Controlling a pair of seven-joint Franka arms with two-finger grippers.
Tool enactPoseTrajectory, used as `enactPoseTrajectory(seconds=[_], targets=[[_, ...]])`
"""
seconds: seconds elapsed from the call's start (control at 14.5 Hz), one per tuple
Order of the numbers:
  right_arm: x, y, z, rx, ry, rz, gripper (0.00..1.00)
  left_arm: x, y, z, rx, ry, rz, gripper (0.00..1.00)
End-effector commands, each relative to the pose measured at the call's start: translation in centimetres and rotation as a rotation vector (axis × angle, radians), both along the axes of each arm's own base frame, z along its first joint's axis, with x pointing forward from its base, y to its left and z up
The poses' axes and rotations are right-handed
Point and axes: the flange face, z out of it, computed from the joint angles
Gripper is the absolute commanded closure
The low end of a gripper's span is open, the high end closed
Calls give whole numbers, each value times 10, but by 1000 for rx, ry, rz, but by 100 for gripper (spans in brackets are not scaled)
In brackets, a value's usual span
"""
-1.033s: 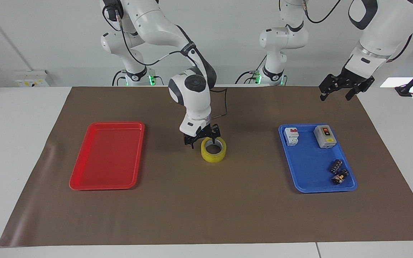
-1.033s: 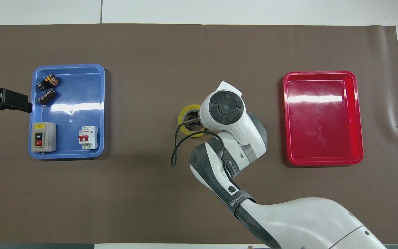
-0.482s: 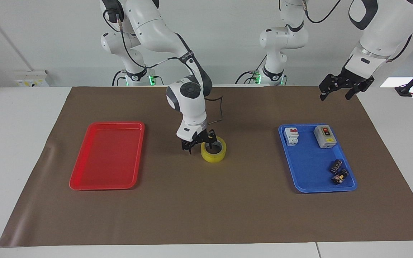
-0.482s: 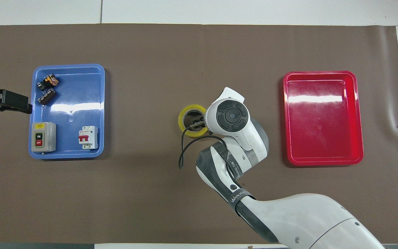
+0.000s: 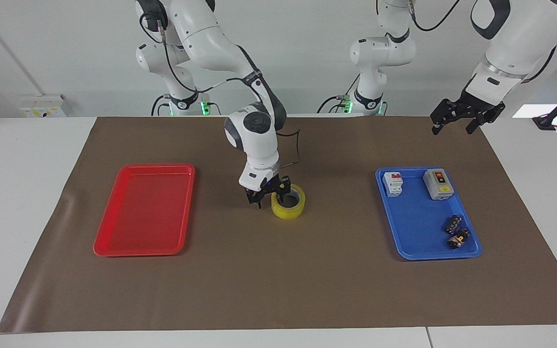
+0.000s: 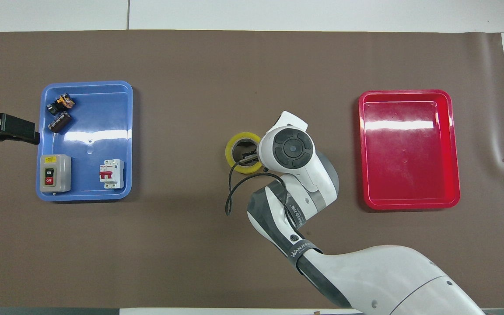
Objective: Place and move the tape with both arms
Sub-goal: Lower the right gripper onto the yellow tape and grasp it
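The yellow tape (image 5: 289, 209) lies flat on the brown mat midway between the two trays; its ring also shows in the overhead view (image 6: 234, 146). My right gripper (image 5: 270, 199) is down at the roll's rim on the right arm's side. One finger reaches inside the core and the other stands outside the wall, with a gap still showing to the roll. The wrist hides most of the gripper from above. My left gripper (image 5: 462, 118) hangs open in the air beside the blue tray at the left arm's end, holding nothing.
A blue tray (image 5: 418, 241) toward the left arm's end holds a grey switch box (image 5: 438, 183), a white breaker (image 5: 393, 183) and small dark parts (image 5: 456, 232). A bare red tray (image 5: 143, 212) lies toward the right arm's end.
The right gripper came down and shifted so its fingers straddle the tape's wall, and they have drawn closer together. The tape and the left arm stayed put.
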Motion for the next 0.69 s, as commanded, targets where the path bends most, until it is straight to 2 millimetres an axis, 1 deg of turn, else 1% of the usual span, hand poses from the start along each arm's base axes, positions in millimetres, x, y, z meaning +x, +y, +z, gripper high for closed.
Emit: enactPoseTrajectory(seconds=[0.0,0.07,0.21,0.28,0.34,0.41,0.55,0.62], targets=[[-2,1,-5,12,-12,14,30,-1,2,1,6,9,-13,0],[-2,0,-5,12,-13,14,33,-1,-1,1,7,12,-15,0],[-4,0,-7,13,-14,13,43,-1,-2,1,7,12,-15,0],[-4,0,-7,12,-14,15,52,-1,2,1,7,12,-10,0],[-4,0,-6,12,-14,15,72,-1,3,1,7,12,-7,0],[-3,-1,-5,13,-15,16,100,-1,4,1,7,12,-5,0],[0,-1,-3,10,-10,14,100,-1,3,1,7,12,-7,0],[5,-2,3,13,-15,6,100,-1,3,1,7,12,-9,0]])
